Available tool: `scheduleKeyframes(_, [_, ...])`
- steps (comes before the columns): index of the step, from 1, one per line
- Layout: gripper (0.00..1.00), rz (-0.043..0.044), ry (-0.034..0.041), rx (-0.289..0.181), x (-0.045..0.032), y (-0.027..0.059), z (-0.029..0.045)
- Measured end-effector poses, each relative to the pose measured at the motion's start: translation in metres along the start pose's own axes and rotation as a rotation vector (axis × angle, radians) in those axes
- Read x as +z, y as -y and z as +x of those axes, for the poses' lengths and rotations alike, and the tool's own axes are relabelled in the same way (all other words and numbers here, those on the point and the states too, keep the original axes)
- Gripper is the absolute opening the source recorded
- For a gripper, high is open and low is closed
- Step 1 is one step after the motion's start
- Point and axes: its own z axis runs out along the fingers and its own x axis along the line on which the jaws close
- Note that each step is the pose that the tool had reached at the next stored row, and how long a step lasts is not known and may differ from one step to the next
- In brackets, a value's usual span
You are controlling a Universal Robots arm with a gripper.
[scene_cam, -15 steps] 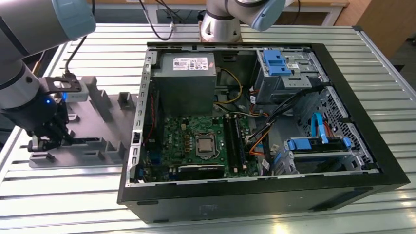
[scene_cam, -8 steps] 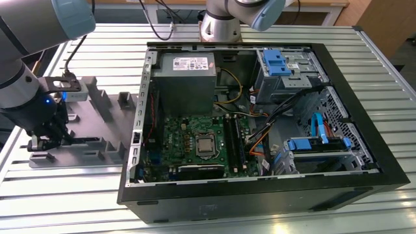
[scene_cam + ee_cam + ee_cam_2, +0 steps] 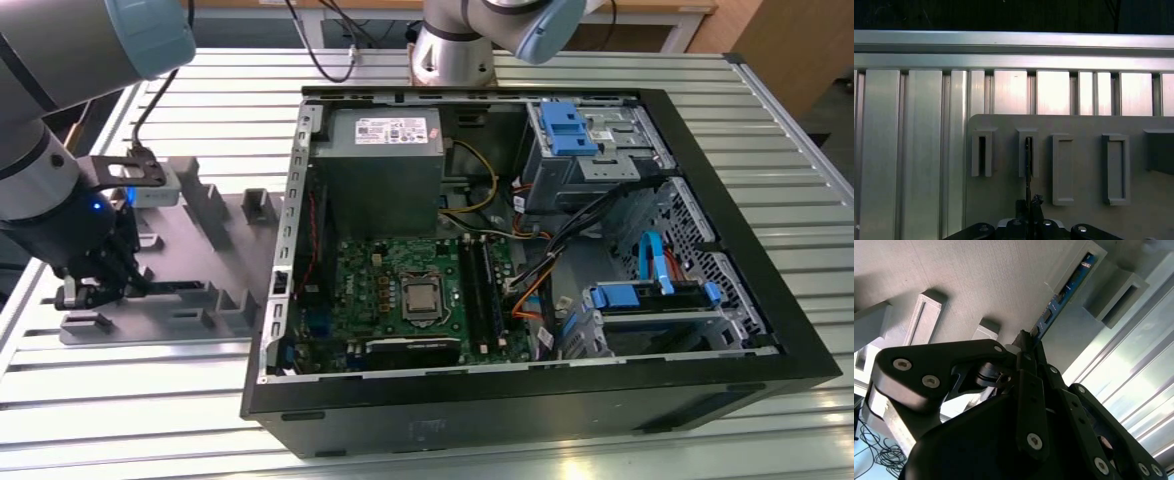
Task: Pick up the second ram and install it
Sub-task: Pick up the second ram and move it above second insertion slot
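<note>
Second ram [image 3: 1064,291] stood on edge in the grey holder tray [image 3: 220,262], its far end seated in a slotted post, on the slatted worktop [image 3: 200,110] to the exterior view's left of the open computer case [image 3: 561,400]. The end effector [image 3: 1026,339] sat low over the tray, its fingers drawn together and seemingly pinching the stick's near part, though the contact was partly hidden.
</note>
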Motion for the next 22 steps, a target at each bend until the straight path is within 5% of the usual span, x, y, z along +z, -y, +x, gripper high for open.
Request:
scheduleKeyframes(3, [0.14,0.0002,0.0002,0.0,-0.0087,-0.0002,-0.0005])
scheduleKeyframes(22, [0.14,0.0002,0.0002,0.0,-0.0133,-0.0003,-0.0007])
